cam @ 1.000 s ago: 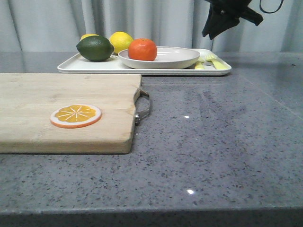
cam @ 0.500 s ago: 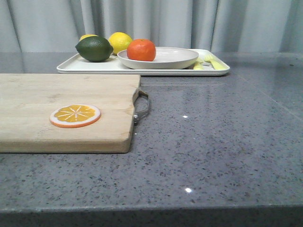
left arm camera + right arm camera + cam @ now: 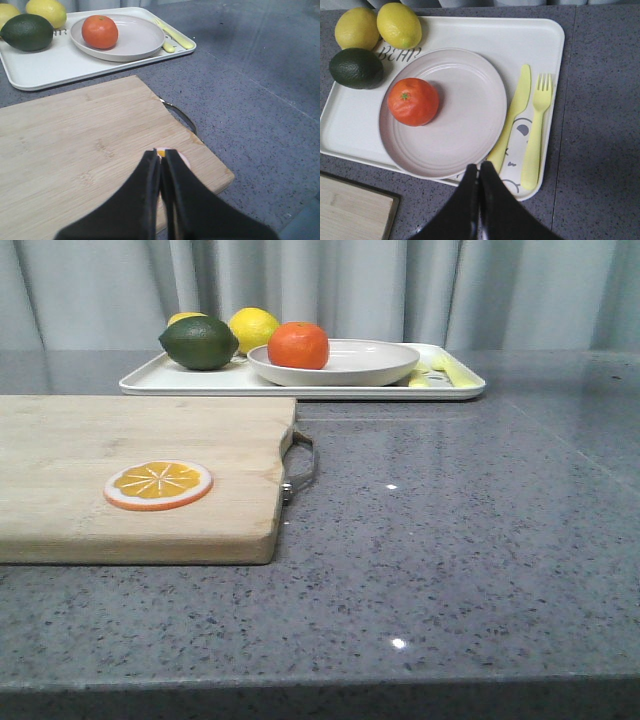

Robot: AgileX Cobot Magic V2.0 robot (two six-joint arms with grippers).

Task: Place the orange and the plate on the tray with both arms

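The orange (image 3: 298, 345) (image 3: 413, 101) (image 3: 100, 31) rests in the off-white plate (image 3: 360, 365) (image 3: 465, 120) (image 3: 135, 40). The plate stands on the white tray (image 3: 200, 380) (image 3: 485, 35) (image 3: 50, 65) at the far side of the table. My left gripper (image 3: 161, 153) is shut and empty, held high over the wooden cutting board (image 3: 75, 150). My right gripper (image 3: 479, 166) is shut and empty too, hanging above the tray's near rim beside the plate. Neither gripper shows in the front view.
On the tray also lie a dark green avocado (image 3: 200, 342), two lemons (image 3: 255, 328), and a yellow plastic knife (image 3: 515, 115) and fork (image 3: 537, 135). An orange slice (image 3: 158, 485) lies on the cutting board (image 3: 130, 470), whose metal handle (image 3: 303, 465) points right.
Earlier a dark arm part hung at the top right of the front view; it has left that view. The objects on the tray and board have stayed put.
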